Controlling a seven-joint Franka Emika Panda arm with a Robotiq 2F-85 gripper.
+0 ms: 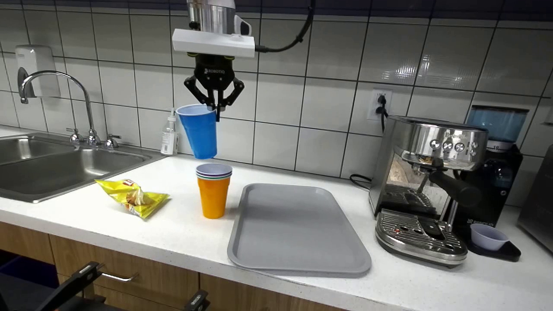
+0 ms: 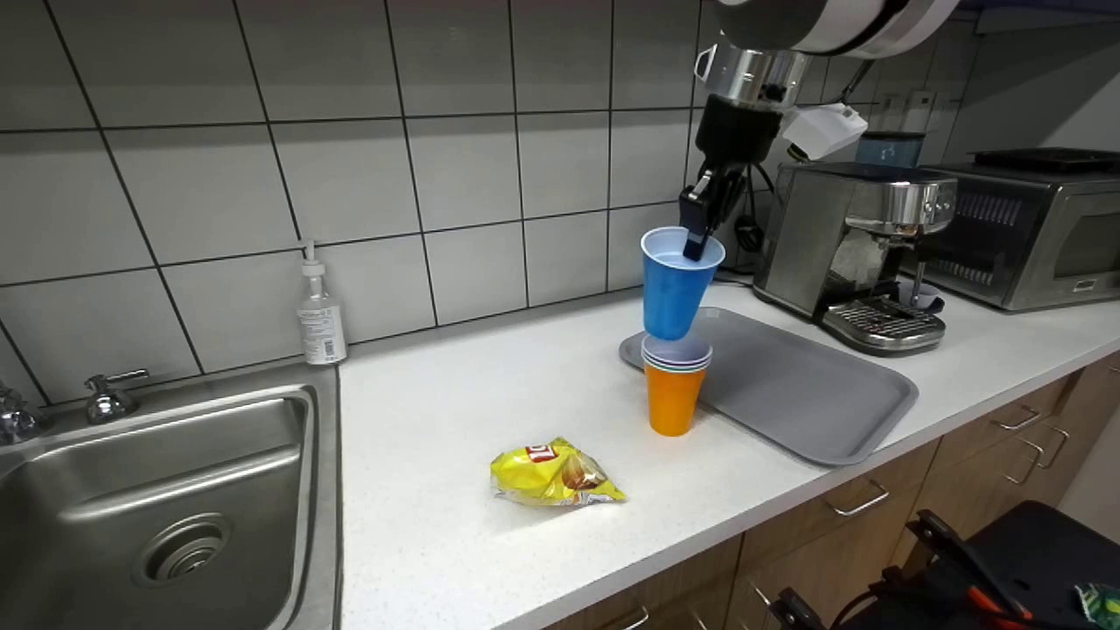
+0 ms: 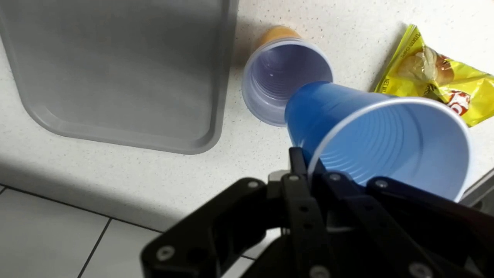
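My gripper [image 1: 217,113] is shut on the rim of a blue cup [image 1: 198,134], one finger inside it and one outside, as the wrist view shows. The blue cup [image 2: 672,293] hangs in the air, slightly tilted, with its white mouth upward. Just below it, a stack of cups [image 1: 214,194] stands upright on the counter, orange outside with several rims showing at the top. A gap separates the blue cup from the stack in an exterior view. From the wrist, the stack's pale lavender top cup [image 3: 266,96] is partly covered by the blue cup [image 3: 328,104].
A grey tray [image 1: 298,224] lies beside the stack. On the stack's other side is a yellow chip bag [image 2: 556,472]. The sink [image 2: 319,472] and a soap bottle [image 2: 321,324] stand beyond the bag. An espresso machine [image 1: 440,144] stands past the tray, with tiled wall behind.
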